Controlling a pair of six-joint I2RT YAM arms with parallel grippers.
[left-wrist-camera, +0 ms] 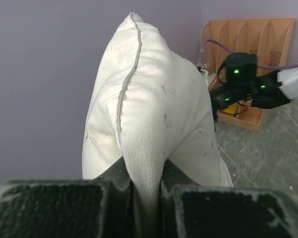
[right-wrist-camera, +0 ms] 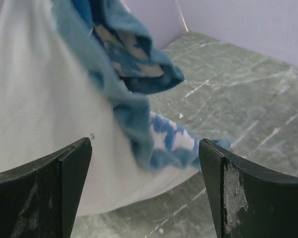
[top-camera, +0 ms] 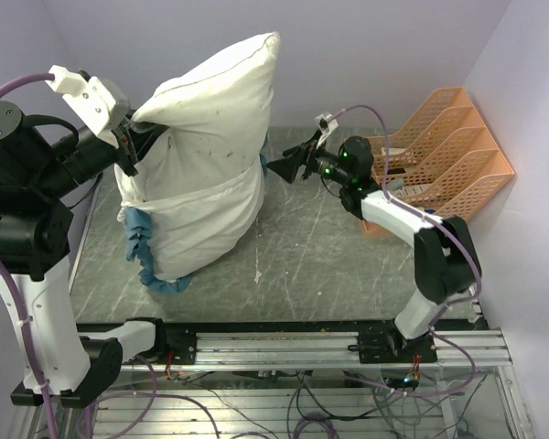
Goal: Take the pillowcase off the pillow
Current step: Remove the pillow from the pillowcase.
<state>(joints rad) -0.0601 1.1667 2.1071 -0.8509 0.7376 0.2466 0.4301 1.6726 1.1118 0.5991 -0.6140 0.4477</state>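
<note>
My left gripper (top-camera: 128, 137) is shut on a corner of the pillow (top-camera: 220, 110) and holds the plump off-white cushion up, tilted above the table. In the left wrist view that corner of the pillow (left-wrist-camera: 149, 99) is pinched between the fingers (left-wrist-camera: 114, 198). The pillowcase (top-camera: 197, 233) hangs around the pillow's lower half, white inner side out, with its teal ruffle (top-camera: 146, 256) bunched at the bottom left. My right gripper (top-camera: 273, 166) is open just right of the pillow. In the right wrist view the pillowcase ruffle (right-wrist-camera: 131, 109) hangs ahead of the gap (right-wrist-camera: 145, 188), not between the fingers.
An orange tiered file tray (top-camera: 448, 146) stands at the back right, behind the right arm. The grey table top (top-camera: 348, 265) is scratched. Lilac walls close in the back and both sides. A rail with cables runs along the near edge.
</note>
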